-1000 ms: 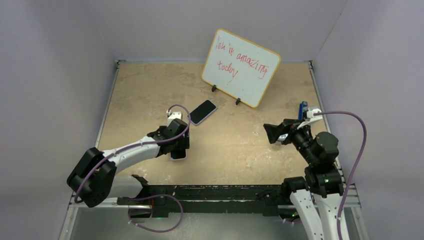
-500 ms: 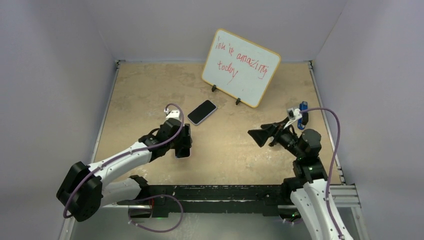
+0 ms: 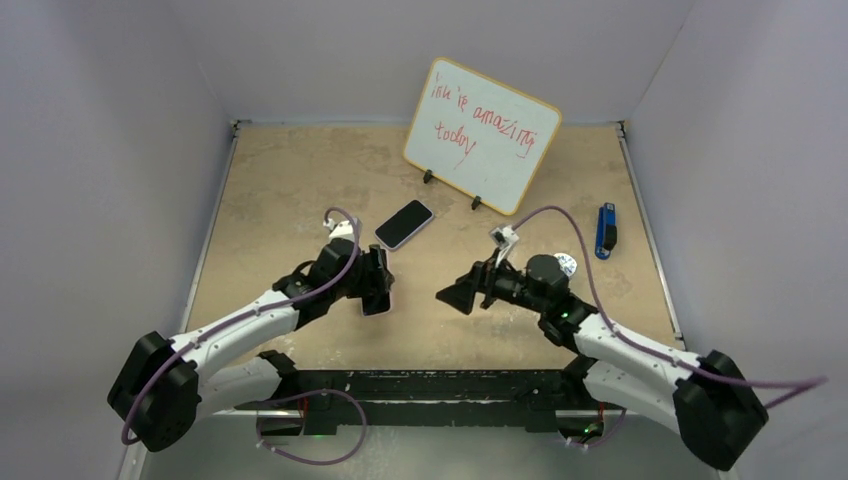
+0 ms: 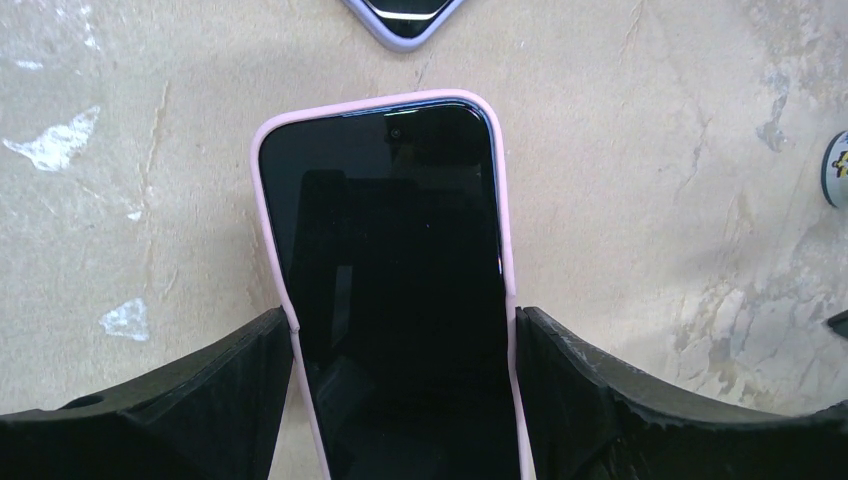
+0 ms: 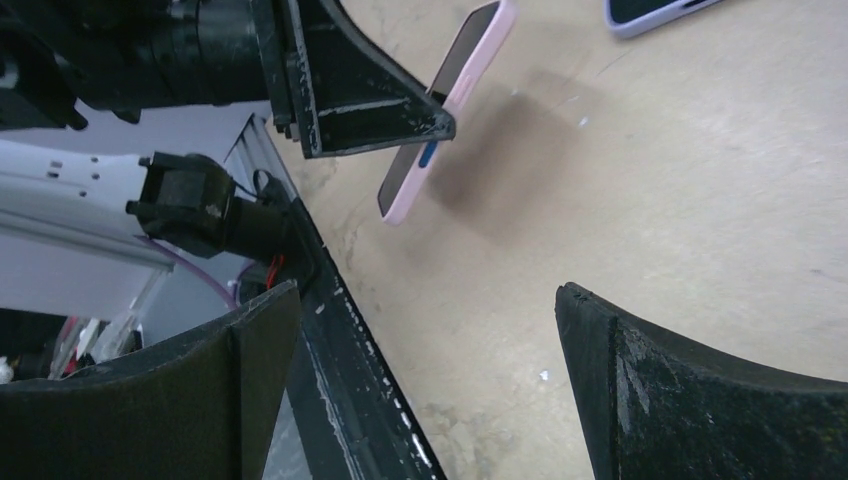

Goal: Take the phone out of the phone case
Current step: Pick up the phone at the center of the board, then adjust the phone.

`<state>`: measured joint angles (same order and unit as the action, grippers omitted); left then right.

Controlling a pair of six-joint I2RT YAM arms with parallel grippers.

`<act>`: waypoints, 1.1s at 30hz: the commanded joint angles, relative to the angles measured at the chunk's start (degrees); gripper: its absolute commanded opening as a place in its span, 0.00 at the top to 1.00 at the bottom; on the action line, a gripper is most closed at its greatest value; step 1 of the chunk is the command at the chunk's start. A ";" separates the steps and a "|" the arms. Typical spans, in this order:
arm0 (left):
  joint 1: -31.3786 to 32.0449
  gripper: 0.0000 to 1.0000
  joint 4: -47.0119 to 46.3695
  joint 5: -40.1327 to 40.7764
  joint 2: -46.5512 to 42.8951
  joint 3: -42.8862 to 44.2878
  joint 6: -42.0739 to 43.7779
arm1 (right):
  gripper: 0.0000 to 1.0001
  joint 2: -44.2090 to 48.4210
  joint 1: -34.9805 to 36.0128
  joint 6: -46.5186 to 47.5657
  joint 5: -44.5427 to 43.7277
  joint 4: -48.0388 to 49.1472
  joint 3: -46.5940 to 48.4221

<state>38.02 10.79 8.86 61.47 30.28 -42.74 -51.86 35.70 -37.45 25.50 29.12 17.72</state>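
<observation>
Right now your left gripper [image 4: 400, 340] is clamped on the phone [image 4: 385, 250]. One finger presses each long side of its pink phone case [image 5: 405, 195], around the lower half of the handset. The phone sits fully inside the case, with the pink rim running unbroken round the dark screen. In the right wrist view it hangs tilted above the table [image 3: 280, 180], with its shadow on the surface beneath it.

In the top view your right gripper [image 3: 450, 297] is at 3 o'clock from the phone, near it but apart. Its jaws are spread wide, hold nothing, and point toward the phone. From the right wrist camera, the phone shows edge-on at about 12 o'clock, beyond the gap between the fingers.

A second phone [image 3: 404, 223] in a pale lilac case lies flat on the table, just beside the held phone at 1 o'clock from your left gripper. Farther along that line a whiteboard [image 3: 482, 135] with red writing stands tilted on its feet. A blue tool [image 3: 605, 231] lies well apart at 2 o'clock from your right gripper, by the table's right edge. A small round white can [image 3: 566, 264] sits close against the right arm. Only bare table lies between the two grippers.
</observation>
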 commanded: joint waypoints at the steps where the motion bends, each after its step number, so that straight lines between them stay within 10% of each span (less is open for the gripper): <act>1: 0.27 0.98 -5.61 -1.15 -1.39 -0.30 -3.60 | 0.01 -6.94 9.21 -0.94 -11.68 11.81 1.48; 19: 0.21 1.00 -7.74 -1.29 -6.05 -2.60 -6.09 | 0.13 -35.04 28.22 -8.10 -32.97 32.30 7.84; 33: 0.21 1.00 -7.89 -0.95 -8.24 -4.62 -7.00 | 0.47 -44.93 30.63 -10.96 -36.86 36.54 12.86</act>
<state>38.02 7.70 7.86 55.42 25.85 -48.47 -96.57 66.02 -47.20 -8.91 61.06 29.02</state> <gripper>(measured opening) 0.750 0.574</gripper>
